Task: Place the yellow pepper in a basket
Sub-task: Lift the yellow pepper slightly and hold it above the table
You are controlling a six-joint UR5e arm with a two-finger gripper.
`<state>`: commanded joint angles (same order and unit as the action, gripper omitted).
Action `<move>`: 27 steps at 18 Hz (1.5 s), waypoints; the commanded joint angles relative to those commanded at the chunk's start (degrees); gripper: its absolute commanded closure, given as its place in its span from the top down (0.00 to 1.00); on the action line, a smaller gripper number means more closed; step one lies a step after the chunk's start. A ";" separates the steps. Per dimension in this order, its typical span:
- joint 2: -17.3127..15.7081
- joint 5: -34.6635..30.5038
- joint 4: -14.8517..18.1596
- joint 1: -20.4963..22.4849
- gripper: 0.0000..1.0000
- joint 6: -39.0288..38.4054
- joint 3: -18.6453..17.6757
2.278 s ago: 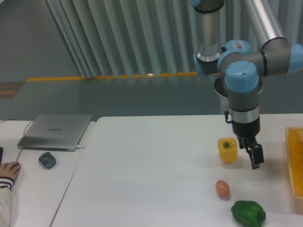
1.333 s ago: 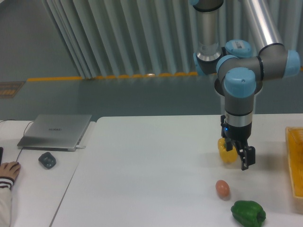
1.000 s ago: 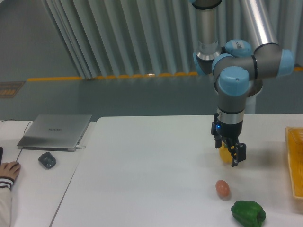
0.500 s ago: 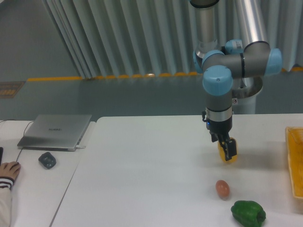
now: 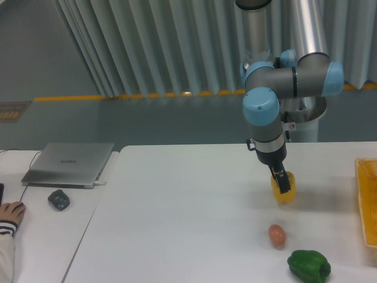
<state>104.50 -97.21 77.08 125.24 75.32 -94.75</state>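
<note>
The yellow pepper [image 5: 284, 191] sits on the white counter [image 5: 177, 224], well left of the basket [image 5: 366, 200]. The gripper [image 5: 283, 182] is in front of it; whether the fingers pinch it I cannot tell. A firm, centred grip seems necessary before lifting.

UR5e arm bent downward, wrist tilted, end effector [image 5: 283, 183] low, finger spacing unclear
</note>
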 joint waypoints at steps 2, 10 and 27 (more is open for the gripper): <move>0.35 -0.09 0.00 -0.09 1.00 -0.09 -0.35; 1.76 -1.58 0.00 -1.40 1.00 -0.09 -0.53; 3.34 -7.73 -0.09 -2.72 1.00 0.00 -1.32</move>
<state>107.84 -104.94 76.99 122.52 75.32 -96.06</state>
